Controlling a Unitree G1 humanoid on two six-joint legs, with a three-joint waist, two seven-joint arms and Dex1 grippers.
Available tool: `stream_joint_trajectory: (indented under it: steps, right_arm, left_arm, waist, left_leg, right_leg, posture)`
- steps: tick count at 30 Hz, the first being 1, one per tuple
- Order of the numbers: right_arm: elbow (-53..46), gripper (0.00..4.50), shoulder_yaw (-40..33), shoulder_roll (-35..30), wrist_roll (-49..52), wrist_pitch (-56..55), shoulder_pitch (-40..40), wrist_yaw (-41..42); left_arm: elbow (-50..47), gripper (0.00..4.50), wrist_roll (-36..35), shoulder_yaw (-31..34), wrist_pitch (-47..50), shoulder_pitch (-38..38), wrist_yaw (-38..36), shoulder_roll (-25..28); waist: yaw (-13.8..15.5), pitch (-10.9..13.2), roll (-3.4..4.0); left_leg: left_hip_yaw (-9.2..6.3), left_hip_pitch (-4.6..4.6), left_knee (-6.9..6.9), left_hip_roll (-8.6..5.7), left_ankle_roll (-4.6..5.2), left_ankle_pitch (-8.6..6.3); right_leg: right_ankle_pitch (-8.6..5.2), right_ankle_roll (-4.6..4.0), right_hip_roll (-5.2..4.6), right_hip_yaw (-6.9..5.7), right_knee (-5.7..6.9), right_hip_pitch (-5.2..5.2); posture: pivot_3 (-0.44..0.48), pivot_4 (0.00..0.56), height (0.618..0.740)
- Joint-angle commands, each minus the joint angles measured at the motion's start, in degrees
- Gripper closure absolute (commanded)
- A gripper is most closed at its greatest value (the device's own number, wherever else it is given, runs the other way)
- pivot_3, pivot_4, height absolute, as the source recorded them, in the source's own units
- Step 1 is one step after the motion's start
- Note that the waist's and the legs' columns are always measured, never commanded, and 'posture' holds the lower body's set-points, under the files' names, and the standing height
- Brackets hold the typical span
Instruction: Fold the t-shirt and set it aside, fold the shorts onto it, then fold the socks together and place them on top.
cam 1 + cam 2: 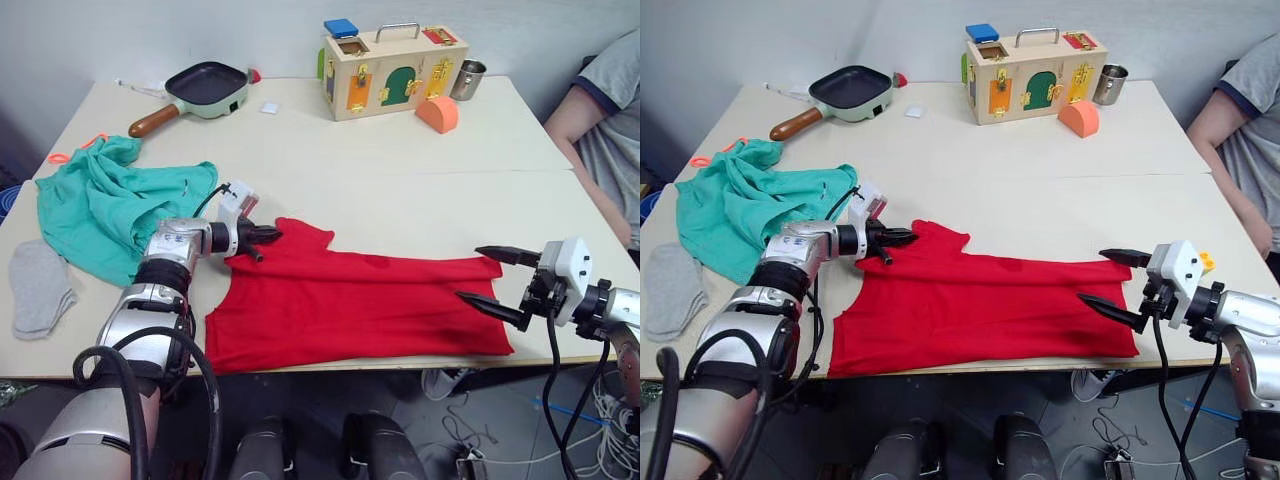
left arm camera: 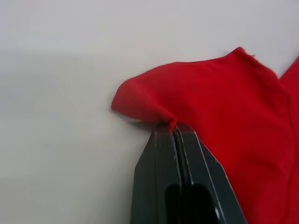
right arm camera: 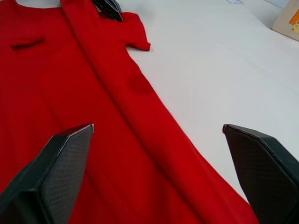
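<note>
Far out beyond the left jaws, the grey socks lie at the desk edge, with the teal shorts heaped between them and that arm. The left gripper has its jaws pinched closed on a sleeve corner of the red t-shirt, which stretches flat across to the right gripper, whose jaws gape wide over the shirt's far hem.

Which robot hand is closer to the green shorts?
Left. The left gripper, shut on the t-shirt, sits just beside the shorts; the open right gripper is across the shirt.
</note>
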Motion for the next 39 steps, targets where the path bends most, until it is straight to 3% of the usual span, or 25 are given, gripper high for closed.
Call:
stream_joint_trajectory:
  steps: [1,6,12,15,22,28,39]
  right_arm:
    - [-0.08,0.0,-1.92,0.4,1.11,-1.42,0.33,-0.29]
    - [1.22,0.0,-1.75,0.41,0.94,-2.44,0.3,0.02]
    - [2.75,0.0,-1.88,0.79,0.88,-4.49,0.2,0.16]
    - [3.74,0.0,-1.49,0.83,0.58,-5.2,0.43,0.49]
    - [7.12,0.0,-0.56,0.86,-0.39,-7.01,0.63,1.48]
    - [9.41,0.0,-0.06,1.16,-1.2,-8.2,0.93,1.92]
    - [15.13,0.0,-0.09,-0.83,-3.18,-10.95,-1.82,4.57]
  left_arm:
    - [-4.08,4.44,-3.9,3.6,-4.7,1.61,-5.47,1.13]
    - [-17.04,4.44,-9.05,4.83,-6.1,6.87,-18.04,3.76]
    - [-38.88,4.44,-11.4,2.72,-8.2,19.3,-23.9,7.92]
    - [-45.23,4.44,-11.73,2.42,-11.53,25.49,-26.15,10.11]
    - [-53.18,4.44,-14.95,3.82,-16.04,34.18,-26.81,11.98]
    - [-58.97,4.44,-16.39,3.94,-13.92,39.32,-24.32,13.65]
    - [-57.24,4.44,-16.22,4.72,-15.98,42.38,-24.41,17.13]
  waist:
    - [-0.03,0.0,0.0]
    - [-0.15,0.0,0.0]
    - [-0.17,0.0,0.01]
    - [-0.2,0.0,0.01]
    - [-0.02,0.0,0.01]
    - [-0.14,-0.01,0.02]
    - [-0.2,-0.01,0.02]
  left_leg:
    - [0.0,0.0,0.0,0.0,0.0,0.0]
    - [0.0,-0.07,0.01,0.04,-0.01,0.0]
    - [0.0,-0.04,0.0,0.05,-0.02,0.0]
    - [0.0,-0.03,0.01,0.05,-0.01,0.0]
    - [-0.08,-0.01,0.03,0.03,0.07,-0.05]
    - [-0.09,0.03,0.0,0.06,0.07,-0.05]
    - [-0.09,0.07,-0.03,0.06,0.1,-0.09]
  right_leg:
    - [0.0,0.0,0.0,-0.01,0.01,0.0]
    - [0.0,0.0,0.04,-0.04,0.0,-0.03]
    - [0.0,0.0,0.04,0.01,0.01,-0.03]
    - [0.0,0.0,0.04,0.02,-0.01,-0.02]
    - [0.0,0.0,-0.05,-0.01,-0.08,0.1]
    - [0.0,0.01,-0.04,-0.02,-0.09,0.11]
    - [0.0,0.0,-0.04,-0.03,-0.16,0.16]
  posture:
    - [0.0,0.15,0.74]
    - [0.0,0.15,0.74]
    - [0.0,0.15,0.74]
    - [0.0,0.15,0.74]
    - [0.0,0.15,0.74]
    - [0.0,0.15,0.74]
    - [0.0,0.15,0.74]
